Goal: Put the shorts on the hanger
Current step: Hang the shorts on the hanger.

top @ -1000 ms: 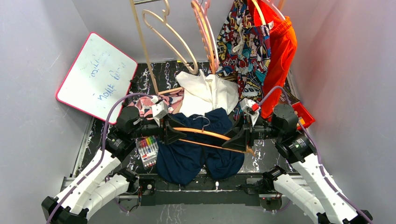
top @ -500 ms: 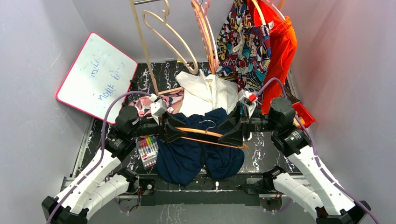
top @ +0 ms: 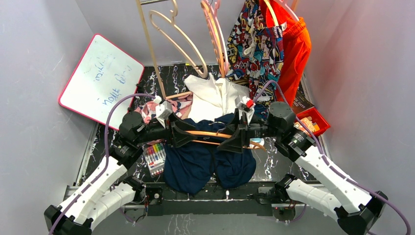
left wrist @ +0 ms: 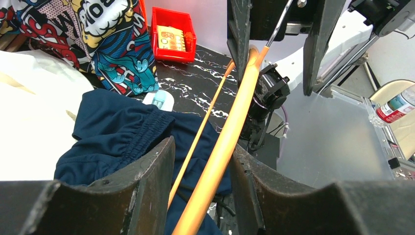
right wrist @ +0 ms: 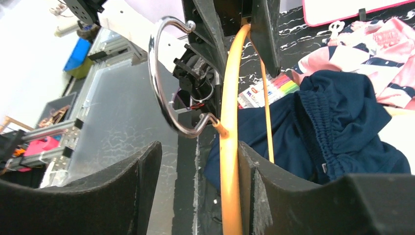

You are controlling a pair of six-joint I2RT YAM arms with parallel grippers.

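The orange-tan hanger (top: pixel 210 135) is held level above the navy shorts (top: pixel 205 164), which lie crumpled on the table. My left gripper (top: pixel 188 133) is shut on the hanger's left end; in the left wrist view (left wrist: pixel 200 147) the thick arm (left wrist: pixel 230 137) and the thin lower bar pass between its fingers. My right gripper (top: pixel 226 142) is open around the hanger near its middle. In the right wrist view (right wrist: pixel 198 147) the bar (right wrist: pixel 229 122) lies against the right finger, with a wide gap on the other side. The metal hook (right wrist: pixel 166 73) points upward. The shorts (right wrist: pixel 333 122) lie below.
Comic-print shorts (top: pixel 254 44) and orange shorts (top: pixel 293 54) hang at the back, beside pale hangers (top: pixel 171 34) and a pink hanger (top: pixel 213 29). A white garment (top: pixel 218 98), a pink garment (top: pixel 151 110), a marker pack (top: pixel 154 156), a red bin (top: pixel 311 122) and a whiteboard (top: pixel 100 81) surround the shorts.
My right gripper has slid left along the hanger toward the left gripper, its arm swinging inward. The hanger has shifted slightly toward the back. The left gripper has barely moved.
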